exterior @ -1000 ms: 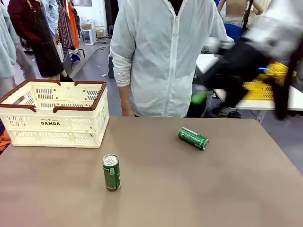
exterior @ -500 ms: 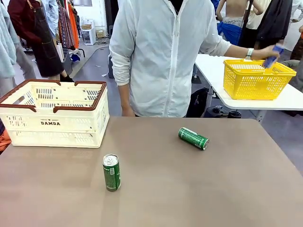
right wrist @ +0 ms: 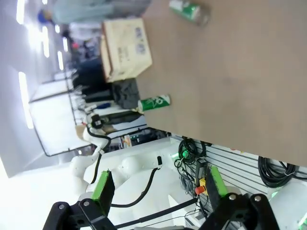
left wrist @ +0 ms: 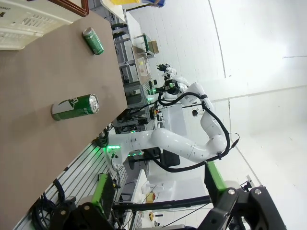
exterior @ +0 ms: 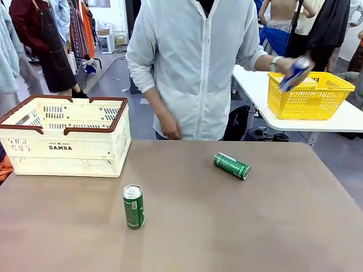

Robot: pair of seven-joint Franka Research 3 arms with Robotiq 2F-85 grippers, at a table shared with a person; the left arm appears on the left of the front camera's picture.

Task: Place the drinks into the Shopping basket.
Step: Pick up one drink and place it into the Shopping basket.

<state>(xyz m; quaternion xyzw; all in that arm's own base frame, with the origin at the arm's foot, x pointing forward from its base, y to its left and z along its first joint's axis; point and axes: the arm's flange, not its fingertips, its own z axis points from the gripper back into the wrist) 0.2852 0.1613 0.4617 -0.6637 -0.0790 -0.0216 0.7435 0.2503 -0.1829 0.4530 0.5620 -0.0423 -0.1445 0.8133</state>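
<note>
One green drink can [exterior: 134,207] stands upright on the brown table, left of the middle. A second green can [exterior: 232,166] lies on its side farther right. The person's hand holds a blue can [exterior: 295,72] in the air above the yellow basket. The cream Shopping basket [exterior: 62,136] with its brown rim sits at the table's far left. In the left wrist view, my left gripper [left wrist: 160,191] is open and holds nothing, far from the nearer green can [left wrist: 76,106]. My right gripper [right wrist: 158,187] is open too, away from the green can [right wrist: 154,103] and the Shopping basket [right wrist: 125,45].
A person in a white jacket [exterior: 195,62] stands at the table's far edge, one hand hanging near it. A yellow mesh basket [exterior: 309,95] sits on a white side table at the back right. The brown tabletop [exterior: 244,226] is bare around the cans.
The person's outstretched hand has drawn back from over the yellow basket with the blue can in it. Their other hand has come forward. Both green cans have stayed put.
</note>
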